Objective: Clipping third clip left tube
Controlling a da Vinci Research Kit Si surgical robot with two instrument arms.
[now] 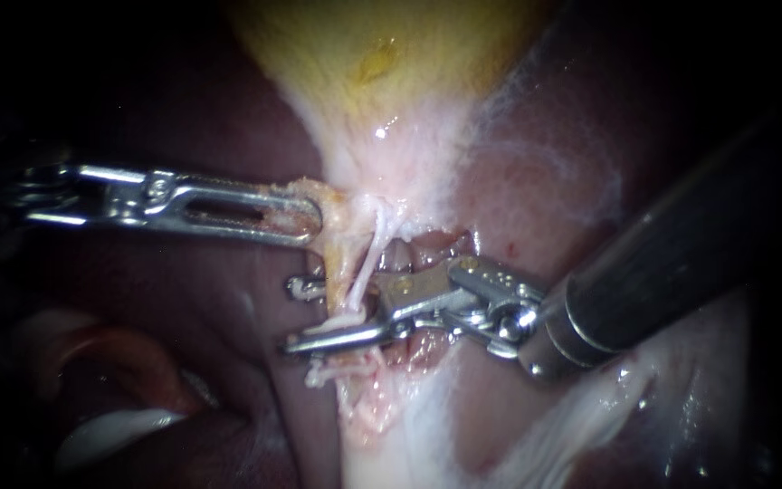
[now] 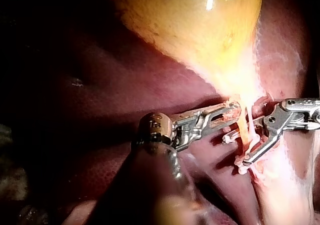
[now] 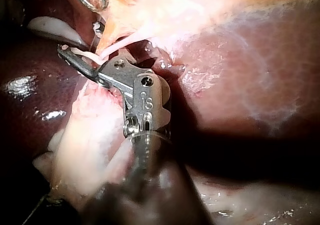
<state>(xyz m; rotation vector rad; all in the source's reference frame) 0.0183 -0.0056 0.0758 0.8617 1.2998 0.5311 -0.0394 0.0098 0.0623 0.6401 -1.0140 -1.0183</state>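
The right instrument (image 1: 308,315) lies closest to the lens. Its dark shaft fills the foreground of the endoscope view and narrows through a bright metal wrist toward the tube (image 1: 366,267). Its jaws stand spread, with a clear gap between them, and they straddle the tube. One jaw reaches past the tube on the side nearer the gallbladder (image 1: 382,54), and the other, longer jaw crosses it on the far side. The pale strand beside the tube drapes onto that longer jaw and touches it. Whether either jaw touches the tube cannot be told, so this reads as an open straddle rather than a pinch. Whether a clip is loaded between the jaws cannot be made out either.

The tube is a yellowish strand, left of a thin whitish cord, that runs from the narrow neck of the gallbladder down through the gap. It carries pale clips just past the longer jaw.

Just beside the tube, on its gallbladder side, the left instrument (image 1: 312,220) has its slotted jaws pressed together on a yellowish flap of tissue (image 1: 341,237). The flap joins the tube, and the two instruments' tips sit close without touching.

Further out from the tube, the gallbladder spreads wide and yellow — glossy in the left wrist view. The dark red liver (image 1: 545,199) lies on both sides of the tube, and a white band of tissue (image 1: 391,453) continues beyond the clips on the tube.
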